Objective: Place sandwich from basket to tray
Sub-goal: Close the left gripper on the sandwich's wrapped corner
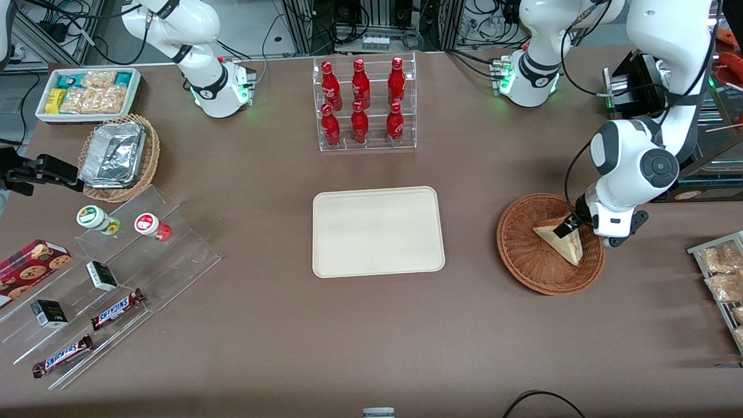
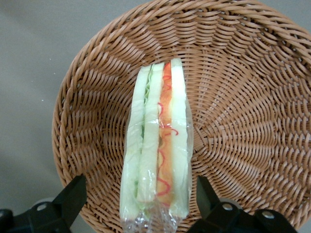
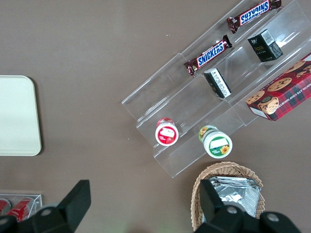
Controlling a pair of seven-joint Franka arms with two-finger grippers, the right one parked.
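The sandwich point(image 1: 562, 239), a plastic-wrapped wedge of white bread with red-orange and green filling, lies in the reddish-brown wicker basket point(image 1: 522, 258) toward the working arm's end of the table. My left gripper point(image 1: 572, 223) is down in the basket, open, with one finger on each side of the sandwich's end and a gap on both sides. The left wrist view shows the sandwich point(image 2: 158, 141) standing on edge between the fingers point(image 2: 73, 196), in the basket point(image 2: 243, 97). The cream tray point(image 1: 377, 232) lies flat at the table's middle and is empty; its corner also shows in the right wrist view point(image 3: 14, 116).
A clear rack of red bottles point(image 1: 363, 104) stands farther from the camera than the tray. A tiered acrylic stand with snacks point(image 1: 104, 278), a tan foil basket point(image 1: 119, 157) and a white snack bin point(image 1: 87, 93) lie toward the parked arm's end. A packet rack point(image 1: 722, 273) stands beside the basket.
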